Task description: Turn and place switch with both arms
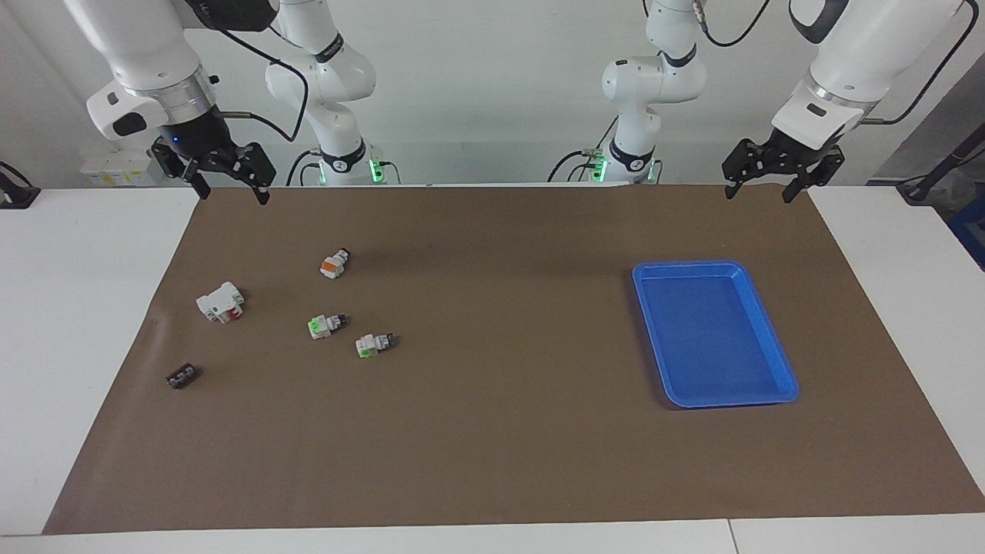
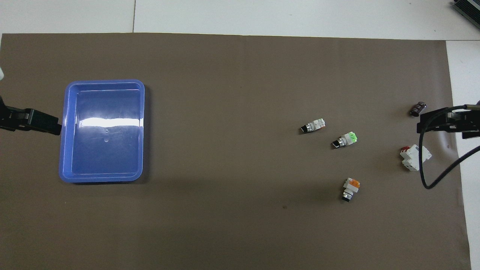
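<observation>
You have the switch (image 1: 335, 264) lying on its side on the brown mat (image 1: 508, 462) that covers the desk (image 1: 77, 308), toward the right arm's end and closer to the robots' edge than the other small parts; its orange face and black end both show, and nothing touches it. Two white switches with green faces (image 1: 326, 325) (image 1: 374, 344) lie just beside each other, farther from the robots than the switch. The larger white block with red (image 1: 221, 302) sits nearer the right arm's end edge of the mat, and a small black part (image 1: 182, 376) lies farther out toward that same edge. Your right claw (image 1: 231, 188) hangs in the air near the middle of the mat's edge at the right arm's end, fingers spread, holding nothing. Your left claw (image 1: 758, 188) hangs over the opposite end of the mat, beside the tray, also spread and empty. The blue tray (image 1: 769, 338) rests on the mat toward the left arm's end, well apart from the switch.
</observation>
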`<action>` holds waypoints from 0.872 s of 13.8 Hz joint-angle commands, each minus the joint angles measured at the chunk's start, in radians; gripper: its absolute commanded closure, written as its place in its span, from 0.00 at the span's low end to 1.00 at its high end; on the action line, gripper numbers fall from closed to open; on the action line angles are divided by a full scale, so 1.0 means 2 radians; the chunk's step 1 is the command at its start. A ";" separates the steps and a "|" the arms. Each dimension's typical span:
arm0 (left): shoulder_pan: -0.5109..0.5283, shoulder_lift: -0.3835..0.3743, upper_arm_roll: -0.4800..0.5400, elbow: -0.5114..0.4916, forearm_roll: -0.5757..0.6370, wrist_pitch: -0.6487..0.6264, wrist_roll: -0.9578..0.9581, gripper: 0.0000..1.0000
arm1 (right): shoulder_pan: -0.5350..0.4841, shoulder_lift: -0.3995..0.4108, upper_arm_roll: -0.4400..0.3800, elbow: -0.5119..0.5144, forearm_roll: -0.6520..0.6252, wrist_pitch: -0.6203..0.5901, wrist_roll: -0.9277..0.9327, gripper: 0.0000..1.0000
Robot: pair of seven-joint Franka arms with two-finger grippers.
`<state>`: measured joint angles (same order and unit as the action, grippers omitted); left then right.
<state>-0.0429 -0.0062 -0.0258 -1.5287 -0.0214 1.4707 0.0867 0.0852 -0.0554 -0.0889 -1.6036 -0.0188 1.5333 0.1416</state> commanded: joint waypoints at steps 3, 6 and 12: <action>-0.003 -0.011 -0.004 -0.013 0.008 0.008 -0.006 0.00 | 0.000 -0.010 0.001 -0.006 0.010 -0.012 0.001 0.00; -0.002 -0.011 -0.003 -0.013 0.008 0.007 -0.006 0.00 | 0.000 -0.010 0.001 -0.005 0.009 -0.004 0.001 0.00; -0.002 -0.011 -0.005 -0.013 0.008 0.008 -0.004 0.00 | 0.000 -0.011 0.002 -0.012 0.010 0.005 0.031 0.00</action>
<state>-0.0445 -0.0066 -0.0358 -1.5287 -0.0213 1.4721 0.0864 0.0884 -0.0601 -0.0876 -1.6040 -0.0187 1.5298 0.1526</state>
